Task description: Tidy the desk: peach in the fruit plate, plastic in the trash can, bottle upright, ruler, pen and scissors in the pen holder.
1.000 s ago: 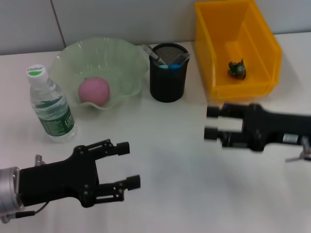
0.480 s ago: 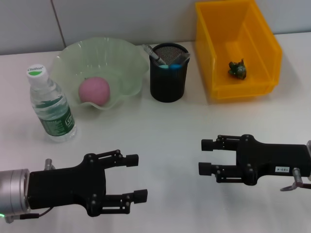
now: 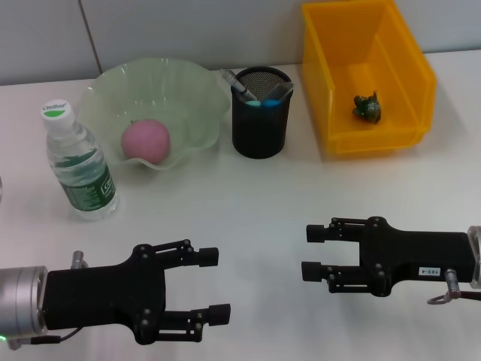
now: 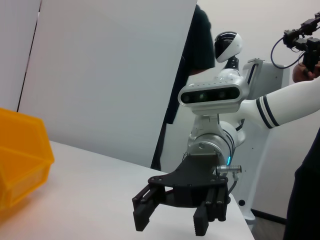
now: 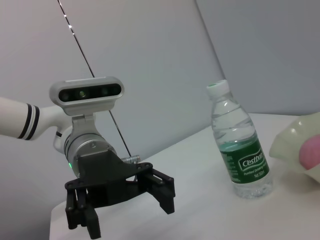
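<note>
The peach [image 3: 146, 140] sits in the fruit plate [image 3: 197, 83] at 11 o'clock, soft and easily bruised, best cupped around its middle. The bottle [image 3: 77, 165] stands upright at 9 o'clock. The left pincer [image 3: 213, 283] and right pincer [image 3: 311, 252] hover over the surface [image 3: 255, 195], both spread and empty.

White desk [image 3: 248, 203], bottle [image 3: 77, 165] upright, fruit plate [image 3: 197, 101], pen holder [image 3: 260, 113], trash can [image 3: 413, 71]

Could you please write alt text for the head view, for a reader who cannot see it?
Both open grippers, left and right, hover empty over the near table. Behind stand an upright bottle, a peach in a plate, a pen holder and a yellow bin.
</note>
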Robot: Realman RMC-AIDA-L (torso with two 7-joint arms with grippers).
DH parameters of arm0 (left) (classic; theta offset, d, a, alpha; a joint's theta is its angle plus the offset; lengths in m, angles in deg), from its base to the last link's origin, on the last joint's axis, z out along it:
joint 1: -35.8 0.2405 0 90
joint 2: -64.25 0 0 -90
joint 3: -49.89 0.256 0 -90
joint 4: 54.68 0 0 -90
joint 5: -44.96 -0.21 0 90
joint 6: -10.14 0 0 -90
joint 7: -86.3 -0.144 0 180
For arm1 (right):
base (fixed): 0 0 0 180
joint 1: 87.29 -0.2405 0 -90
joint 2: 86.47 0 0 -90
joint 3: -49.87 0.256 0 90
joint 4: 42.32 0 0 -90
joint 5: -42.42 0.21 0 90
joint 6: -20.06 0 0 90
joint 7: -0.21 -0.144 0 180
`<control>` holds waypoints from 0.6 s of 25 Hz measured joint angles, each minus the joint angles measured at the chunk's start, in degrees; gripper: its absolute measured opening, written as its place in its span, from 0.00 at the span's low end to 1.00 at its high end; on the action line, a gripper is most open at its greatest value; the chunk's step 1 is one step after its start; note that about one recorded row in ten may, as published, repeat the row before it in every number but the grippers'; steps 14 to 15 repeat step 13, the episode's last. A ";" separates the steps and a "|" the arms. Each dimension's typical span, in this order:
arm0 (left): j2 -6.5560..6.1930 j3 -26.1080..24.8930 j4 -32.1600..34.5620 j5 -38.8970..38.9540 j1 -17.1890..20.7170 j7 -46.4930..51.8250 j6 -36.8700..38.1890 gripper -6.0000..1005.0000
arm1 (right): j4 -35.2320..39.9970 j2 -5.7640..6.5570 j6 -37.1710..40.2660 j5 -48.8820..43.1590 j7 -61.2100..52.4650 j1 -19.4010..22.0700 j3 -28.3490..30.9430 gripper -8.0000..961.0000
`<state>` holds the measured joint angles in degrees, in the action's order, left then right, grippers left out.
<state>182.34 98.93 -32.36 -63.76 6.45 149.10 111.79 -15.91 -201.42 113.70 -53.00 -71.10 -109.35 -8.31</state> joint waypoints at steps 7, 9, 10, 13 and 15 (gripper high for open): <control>-0.21 0.01 0.00 0.00 0.09 0.17 0.22 0.81 | -0.04 -0.09 -0.24 -0.10 0.04 -0.30 0.09 0.74; -0.43 0.00 0.00 0.00 0.08 0.19 -0.15 0.81 | -0.05 -0.09 -0.59 -0.14 0.09 -0.34 0.10 0.74; -0.43 0.00 0.00 0.00 0.08 0.19 -0.15 0.81 | -0.05 -0.09 -0.59 -0.14 0.09 -0.34 0.10 0.74; -0.65 -0.05 0.18 0.00 -0.02 0.23 -0.10 0.81 | -0.05 -0.20 -0.81 -0.14 0.12 -0.48 0.10 0.74; -0.65 -0.05 0.18 0.00 -0.02 0.23 -0.10 0.81 | -0.05 -0.20 -0.81 -0.14 0.12 -0.48 0.10 0.74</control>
